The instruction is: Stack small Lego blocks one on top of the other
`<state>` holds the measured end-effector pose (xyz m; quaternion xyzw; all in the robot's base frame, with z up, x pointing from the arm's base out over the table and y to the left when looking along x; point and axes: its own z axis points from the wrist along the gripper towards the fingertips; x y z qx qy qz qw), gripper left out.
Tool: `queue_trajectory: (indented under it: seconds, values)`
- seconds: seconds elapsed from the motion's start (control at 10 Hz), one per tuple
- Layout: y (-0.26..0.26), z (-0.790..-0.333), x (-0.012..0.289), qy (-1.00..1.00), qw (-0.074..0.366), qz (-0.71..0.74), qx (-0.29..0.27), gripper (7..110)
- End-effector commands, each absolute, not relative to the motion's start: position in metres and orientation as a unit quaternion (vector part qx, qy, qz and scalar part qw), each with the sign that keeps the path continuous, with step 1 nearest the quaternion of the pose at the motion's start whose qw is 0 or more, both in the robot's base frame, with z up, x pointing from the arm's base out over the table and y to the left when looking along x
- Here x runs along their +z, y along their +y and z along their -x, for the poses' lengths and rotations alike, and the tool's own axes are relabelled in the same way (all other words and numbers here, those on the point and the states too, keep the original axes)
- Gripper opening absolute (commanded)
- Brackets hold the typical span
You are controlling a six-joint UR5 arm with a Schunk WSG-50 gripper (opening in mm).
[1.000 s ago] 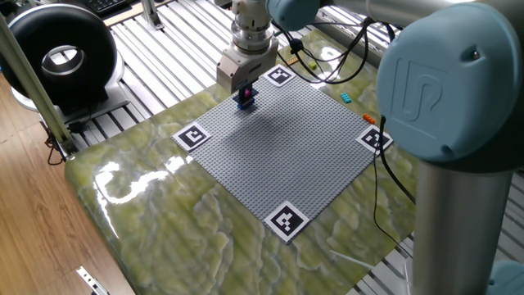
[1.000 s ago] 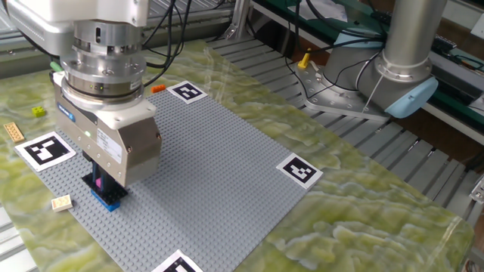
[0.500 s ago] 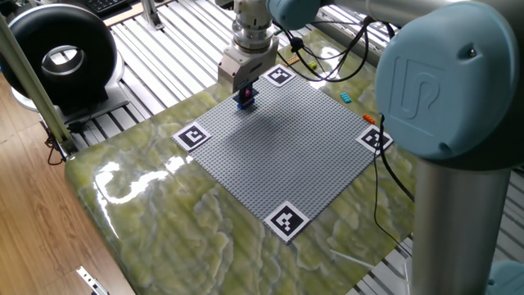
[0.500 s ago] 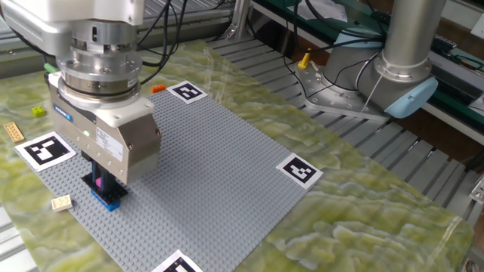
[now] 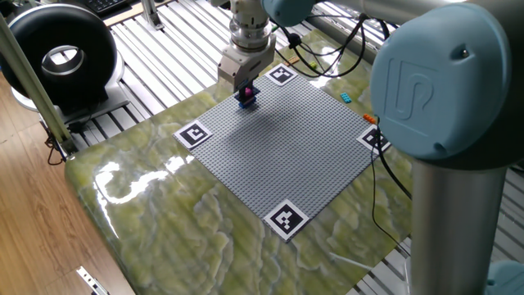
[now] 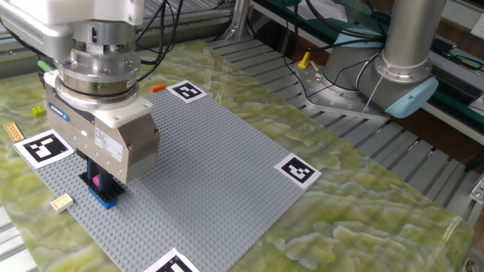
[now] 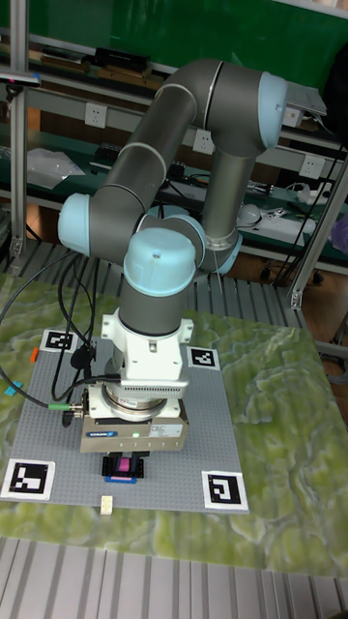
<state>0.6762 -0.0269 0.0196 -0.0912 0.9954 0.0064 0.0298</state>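
A magenta small Lego block (image 6: 96, 181) sits on top of a dark blue one (image 6: 104, 198) near the left edge of the grey baseplate (image 6: 212, 166). My gripper (image 6: 98, 180) stands straight above this stack, with a dark finger on each side of the magenta block, closed on it. The same stack (image 5: 246, 98) shows under the gripper (image 5: 246, 88) in one fixed view. In the tall view the magenta block (image 7: 123, 468) lies between the fingers. A loose tan block (image 6: 62, 202) lies close by.
Loose blocks lie off the plate: a green one (image 6: 38, 112), a flat tan one (image 6: 13, 131), an orange one (image 6: 158, 88) and a cyan one (image 5: 346, 97). Black-and-white marker squares (image 6: 296, 170) mark the plate's corners. Cables (image 5: 327, 57) hang behind.
The gripper has risen a little while the magenta-on-blue stack stays on the plate. The arm's big elbow has shifted slightly left.
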Motion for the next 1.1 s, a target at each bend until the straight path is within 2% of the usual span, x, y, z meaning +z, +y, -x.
queue_trajectory:
  seconds: [0.0,0.5,1.0]
  values:
    - [-0.022,-0.682,0.018,0.994,0.031,0.100,0.011,44]
    - [-0.023,-0.673,0.036,0.995,0.022,0.101,0.004,44]
    - [-0.004,-0.663,0.041,0.996,0.016,0.085,0.028,44]
